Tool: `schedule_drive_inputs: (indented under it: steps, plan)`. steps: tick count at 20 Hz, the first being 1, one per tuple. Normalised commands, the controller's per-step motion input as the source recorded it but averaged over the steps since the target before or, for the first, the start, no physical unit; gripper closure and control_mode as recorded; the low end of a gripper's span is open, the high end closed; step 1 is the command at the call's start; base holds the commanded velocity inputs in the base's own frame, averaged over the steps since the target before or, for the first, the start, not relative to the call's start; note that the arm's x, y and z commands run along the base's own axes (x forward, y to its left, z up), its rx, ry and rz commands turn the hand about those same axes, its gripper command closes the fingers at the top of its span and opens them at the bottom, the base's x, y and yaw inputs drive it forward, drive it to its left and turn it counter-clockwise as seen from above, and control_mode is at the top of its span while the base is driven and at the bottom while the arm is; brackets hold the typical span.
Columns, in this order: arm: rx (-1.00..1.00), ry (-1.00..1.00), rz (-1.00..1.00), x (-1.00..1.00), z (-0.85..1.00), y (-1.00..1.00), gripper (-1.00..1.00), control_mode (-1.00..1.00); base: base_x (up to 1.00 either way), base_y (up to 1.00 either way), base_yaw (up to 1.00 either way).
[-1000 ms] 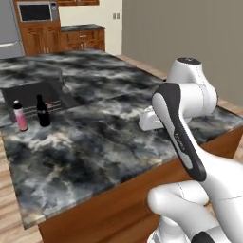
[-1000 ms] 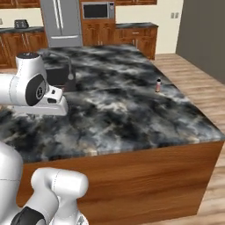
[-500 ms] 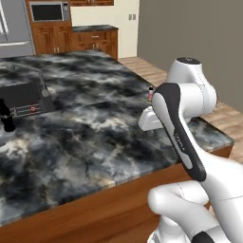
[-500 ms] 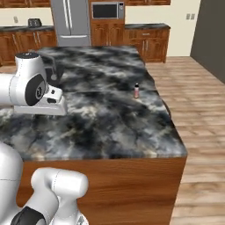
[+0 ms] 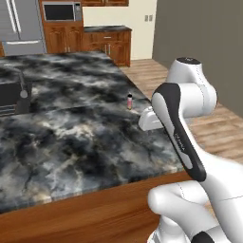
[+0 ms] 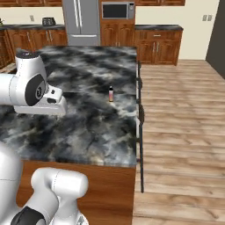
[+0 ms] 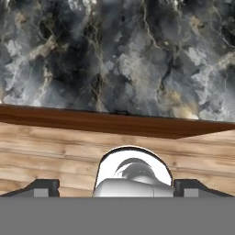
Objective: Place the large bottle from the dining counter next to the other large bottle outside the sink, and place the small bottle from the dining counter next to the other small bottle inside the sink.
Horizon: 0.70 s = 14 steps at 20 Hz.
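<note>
1 small bottle (image 5: pixel 129 101) stands alone on the marbled counter (image 5: pixel 71 137): likely light, rigid, tippy; grip mid-body. Hand (image 7: pixel 117 187) wide, empty.

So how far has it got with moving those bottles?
Hard to say what is finished: the sink is barely in view and no bottle shows beside it. Nothing is in hand; the gripper has its jaws wide open and empty. Left to do: the small bottle stands untouched near the edge of the dining counter, apart from the gripper.
</note>
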Motion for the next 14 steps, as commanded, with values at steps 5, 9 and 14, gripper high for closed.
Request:
schedule_drive_inputs:
  steps: [5, 9, 14]
  plan:
    - [0.00, 0.00, 0.00, 0.00, 0.00, 0.00, -1.00, 1.00, 0.32, -1.00, 0.31]
    - [0.00, 0.00, 0.00, 0.00, 0.00, 0.00, -1.00, 1.00, 0.18, -1.00, 0.33]
    - [0.00, 0.00, 0.00, 0.00, 0.00, 0.00, -1.00, 1.00, 0.34, -1.00, 0.34]
